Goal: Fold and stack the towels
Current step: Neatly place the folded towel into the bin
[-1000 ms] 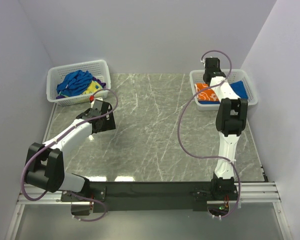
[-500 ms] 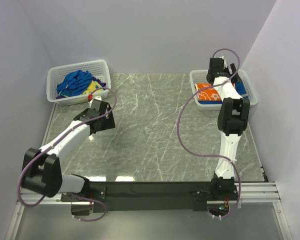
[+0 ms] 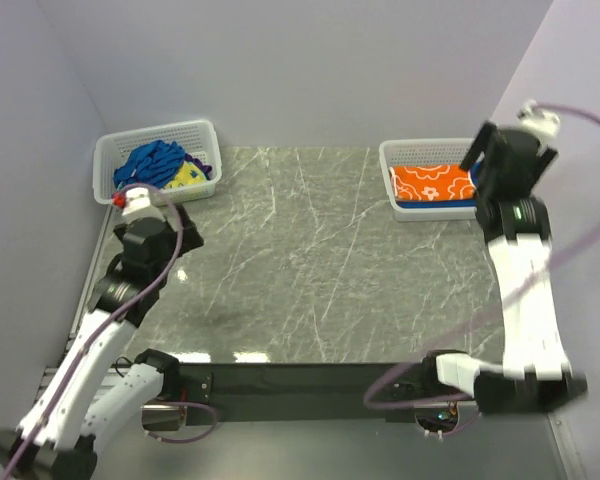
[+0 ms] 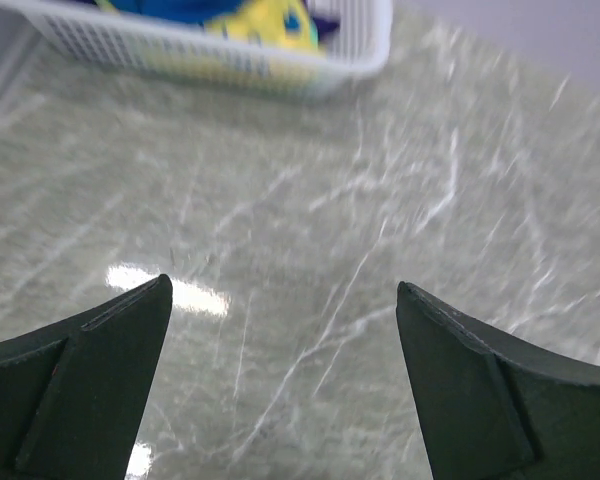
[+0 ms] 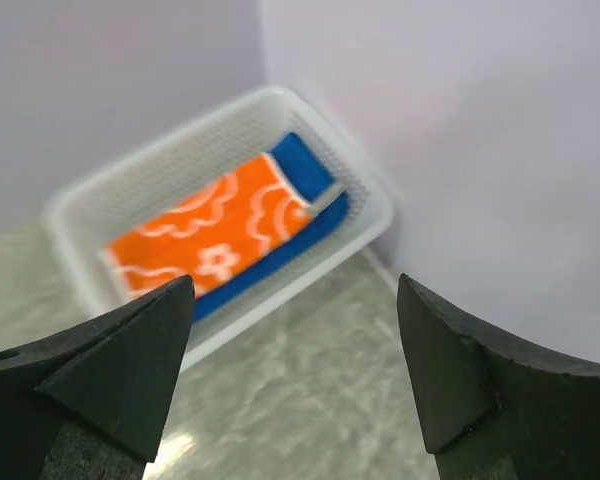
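An orange towel with white flower outlines lies folded flat on a folded blue towel inside the right basket. The right wrist view shows the same orange towel and blue towel. My right gripper hangs open and empty above the table, near the basket's front right. In the left basket lie a crumpled blue towel and a yellow towel. My left gripper is open and empty over the marble, short of that basket.
A dark purple cloth sits at the right end of the left basket. The grey marble tabletop lies between the two baskets. Walls close in on the left, back and right.
My right gripper has opened and lifted up and back out of the right basket, uncovering the orange towel. The left arm has lifted higher above the table.
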Available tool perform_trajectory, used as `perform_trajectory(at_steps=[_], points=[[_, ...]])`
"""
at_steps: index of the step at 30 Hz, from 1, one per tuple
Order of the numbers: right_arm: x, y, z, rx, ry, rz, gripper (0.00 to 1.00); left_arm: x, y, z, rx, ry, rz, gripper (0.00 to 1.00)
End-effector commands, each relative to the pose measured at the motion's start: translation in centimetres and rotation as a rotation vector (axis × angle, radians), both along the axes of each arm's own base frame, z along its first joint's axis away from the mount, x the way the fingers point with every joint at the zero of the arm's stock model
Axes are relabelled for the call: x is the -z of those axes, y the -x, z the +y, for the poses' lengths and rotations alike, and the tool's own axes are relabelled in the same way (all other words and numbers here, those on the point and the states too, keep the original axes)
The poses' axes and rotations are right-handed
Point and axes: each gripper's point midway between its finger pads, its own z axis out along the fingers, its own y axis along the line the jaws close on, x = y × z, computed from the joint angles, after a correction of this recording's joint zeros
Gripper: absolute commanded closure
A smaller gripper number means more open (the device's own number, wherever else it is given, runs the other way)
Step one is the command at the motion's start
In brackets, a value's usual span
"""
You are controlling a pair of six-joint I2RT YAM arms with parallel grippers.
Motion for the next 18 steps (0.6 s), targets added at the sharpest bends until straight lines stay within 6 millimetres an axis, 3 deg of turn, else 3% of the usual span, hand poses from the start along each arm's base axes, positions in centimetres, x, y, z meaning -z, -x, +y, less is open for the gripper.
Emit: perform_trajectory(at_steps=[1,2,3,4,5,6,7,9,10,14,18], points=[[1.7,4.0,4.3,-0.149,-0.240,-0.131,0.12,-3.6,1.2,2.3,-0.110,0.027,-0.156,0.00],[1.5,5.2,4.8,-0.173,-0.256,-0.167,0.12,-4.9,2.2,2.9,-0.125,0.041,-0.205,0.00],[3.0,5.9,5.6,-0.214,-0.276,-0.173,0.12,-5.6,2.8,3.5,-0.154,0.044,-0.230,0.01],[1.4,8.4,5.8,-0.236,-0.280,-0.267,0.11,-5.6,3.4,4.0,-0.173,0.050,-0.241,0.01],[1.4,9.4,6.0,-0.244,-0.285,-0.301,0.11,-6.6,4.5,4.5,-0.183,0.069,-0.288,0.01],[2.7,10.0,6.3,-0.257,-0.295,-0.307,0.11,-6.9,5.1,4.9,-0.196,0.073,-0.311,0.01],[1.5,12.2,6.5,-0.275,-0.306,-0.390,0.11,-7.0,5.6,5.1,-0.200,0.085,-0.331,0.01],[2.5,13.3,7.6,-0.338,-0.322,-0.412,0.07,-7.2,6.9,5.6,-0.206,0.109,-0.381,0.01],[2.0,14.6,8.1,-0.378,-0.310,-0.449,0.07,-7.2,7.7,5.8,-0.210,0.130,-0.406,0.00],[4.0,16.2,9.0,-0.438,-0.286,-0.402,0.05,-6.9,9.2,6.1,-0.211,0.173,-0.443,0.01],[5.9,17.1,8.5,-0.425,-0.252,-0.409,0.04,-7.2,9.9,6.3,-0.214,0.210,-0.492,0.00]])
